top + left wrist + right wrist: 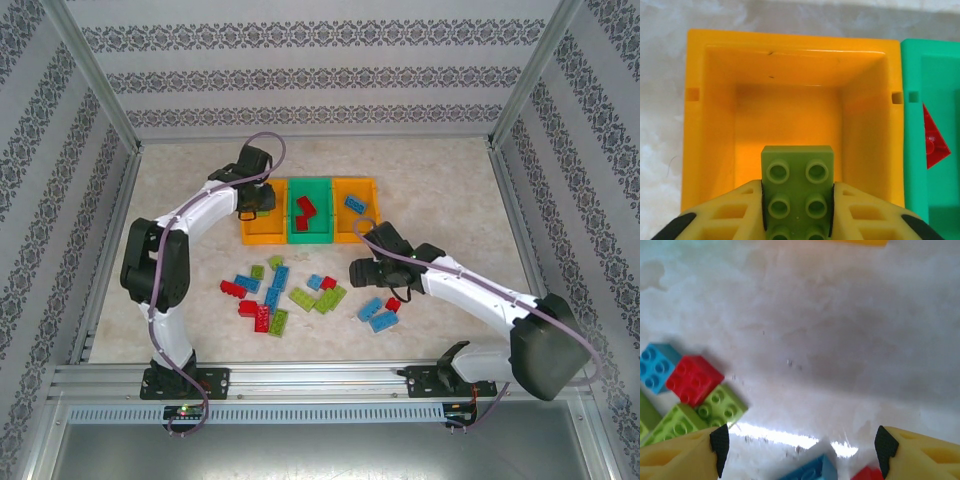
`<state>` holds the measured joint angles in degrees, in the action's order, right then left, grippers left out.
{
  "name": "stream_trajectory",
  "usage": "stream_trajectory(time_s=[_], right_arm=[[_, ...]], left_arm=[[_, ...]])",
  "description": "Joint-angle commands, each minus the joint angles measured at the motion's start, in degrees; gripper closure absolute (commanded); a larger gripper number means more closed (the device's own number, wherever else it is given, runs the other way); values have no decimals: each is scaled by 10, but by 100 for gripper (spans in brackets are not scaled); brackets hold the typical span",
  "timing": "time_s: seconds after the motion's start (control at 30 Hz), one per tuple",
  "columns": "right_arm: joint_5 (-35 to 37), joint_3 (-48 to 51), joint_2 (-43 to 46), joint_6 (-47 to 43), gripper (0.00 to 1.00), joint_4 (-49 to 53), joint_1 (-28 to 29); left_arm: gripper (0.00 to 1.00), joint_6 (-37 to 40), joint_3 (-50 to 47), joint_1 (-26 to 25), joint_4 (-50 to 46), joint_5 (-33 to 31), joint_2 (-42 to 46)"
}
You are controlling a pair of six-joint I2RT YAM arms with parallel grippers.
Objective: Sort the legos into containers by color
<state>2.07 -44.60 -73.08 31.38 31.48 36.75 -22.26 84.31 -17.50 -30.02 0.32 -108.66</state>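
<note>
The left gripper is clamped on a green brick, studs up, held over the left orange bin. Just right of that, the green bin holds two red bricks, and the right orange bin holds a blue brick. The right gripper hangs wide, gripping nothing, low over the table on the near side of the bins. Loose legos in red, blue and green lie scattered on the table between the arms, some just left of the right gripper.
</note>
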Motion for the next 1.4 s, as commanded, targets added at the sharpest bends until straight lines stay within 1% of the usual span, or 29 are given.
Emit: stream_trajectory(time_s=[0.0, 0.13, 0.23, 0.3, 0.37, 0.4, 0.5, 0.63, 1.0, 1.27, 1.37], right_arm=[[-16, 17, 18, 22, 20, 46, 14], [-31, 15, 22, 67, 20, 72, 29], [-61, 5, 23, 105, 21, 90, 42], [-77, -1, 21, 123, 21, 103, 51], [-75, -6, 16, 136, 21, 125, 61], [-71, -6, 16, 142, 21, 134, 64], [-70, 3, 23, 158, 22, 141, 71], [-76, 16, 24, 175, 23, 122, 74], [-99, 7, -35, 179, 23, 93, 77], [-100, -10, -93, 167, 22, 76, 77], [-88, -19, -110, 163, 22, 68, 77]], left_arm=[[65, 7, 14, 2, -6, 10, -2], [56, 4, 2, 1, -1, 14, 8], [40, 1, -21, -2, 13, 15, 29], [33, -1, -36, -4, 23, 14, 44], [27, -1, -48, -6, 29, 10, 56], [26, 0, -51, -7, 29, 7, 61], [23, 1, -61, -8, 30, 7, 71], [21, 0, -85, -13, 46, 12, 94], [21, 11, -144, -16, 55, -1, 147], [20, 20, -153, -16, 52, -7, 153], [20, 21, -156, -16, 54, -8, 157]])
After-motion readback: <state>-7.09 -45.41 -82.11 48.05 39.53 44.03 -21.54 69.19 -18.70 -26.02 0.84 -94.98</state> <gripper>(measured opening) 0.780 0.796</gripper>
